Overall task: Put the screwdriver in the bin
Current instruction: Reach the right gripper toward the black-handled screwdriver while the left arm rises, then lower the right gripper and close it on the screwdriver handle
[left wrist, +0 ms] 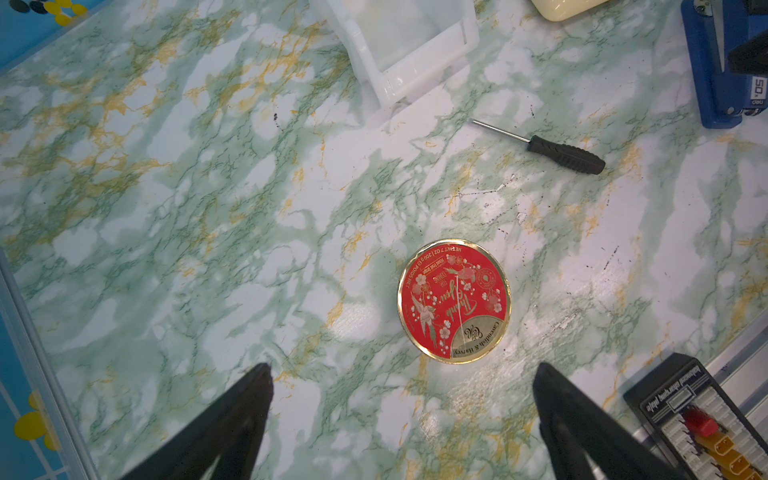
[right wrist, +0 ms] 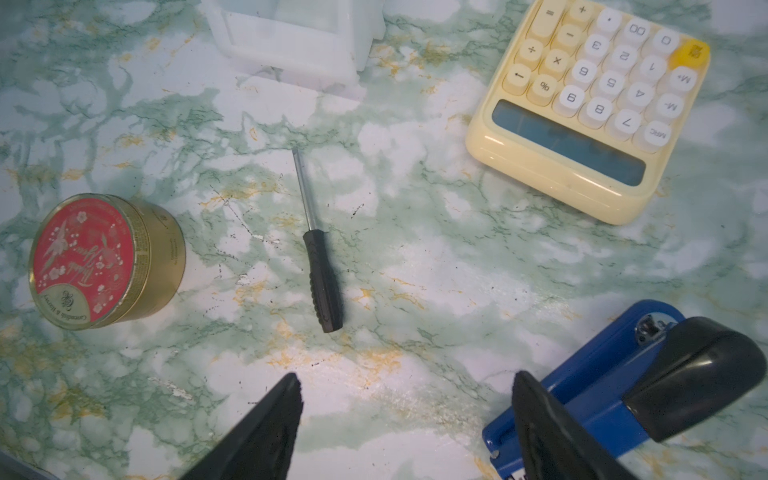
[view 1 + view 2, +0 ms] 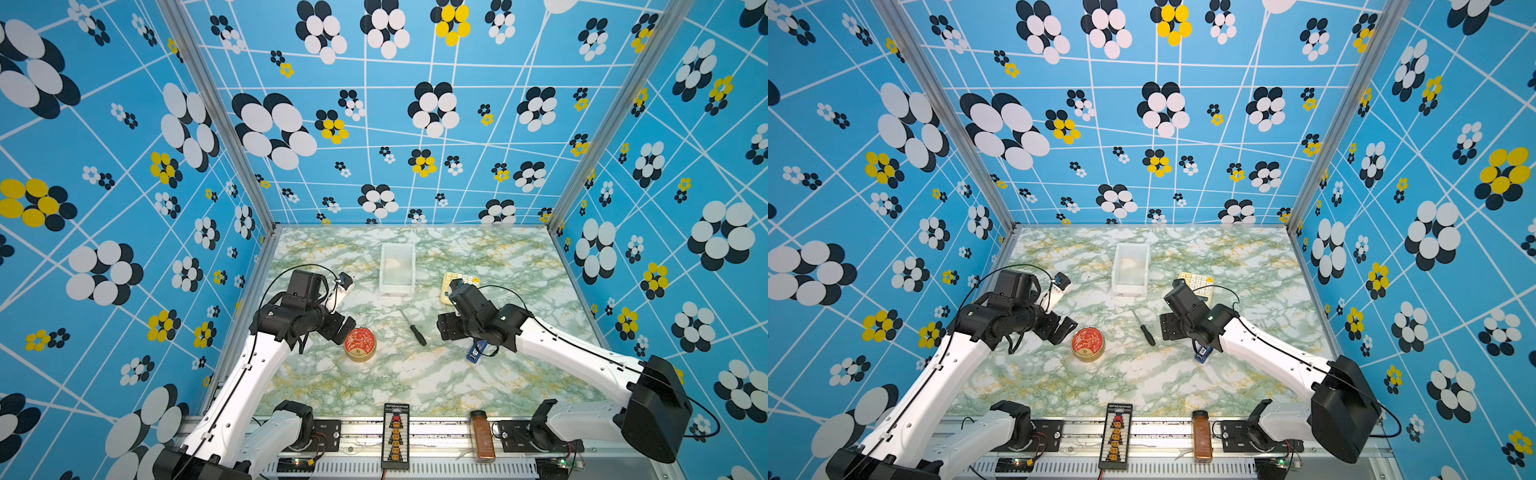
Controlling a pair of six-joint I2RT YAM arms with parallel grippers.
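Observation:
The screwdriver (image 3: pixel 415 330) (image 3: pixel 1145 330) lies flat on the marble table, black handle toward the front, thin shaft pointing at the bin (image 3: pixel 397 291) (image 3: pixel 1129 289). The bin is a white translucent tray standing further back. In the right wrist view the screwdriver (image 2: pixel 320 270) lies ahead of my right gripper (image 2: pixel 405 378), which is open with only bare table between its fingers. In both top views my right gripper (image 3: pixel 446 328) hovers just right of the handle. My left gripper (image 1: pixel 403 370) (image 3: pixel 347 328) is open and holds nothing, next to a tin, left of the screwdriver (image 1: pixel 552 151).
A gold tin with a red lid (image 3: pixel 359 343) stands left of the screwdriver. A pale yellow calculator (image 3: pixel 457 282) lies right of the bin. A blue-and-black stapler (image 2: pixel 615 386) sits beside my right fingers. A connector board (image 3: pixel 395 434) and a spice jar (image 3: pixel 482 436) rest on the front rail.

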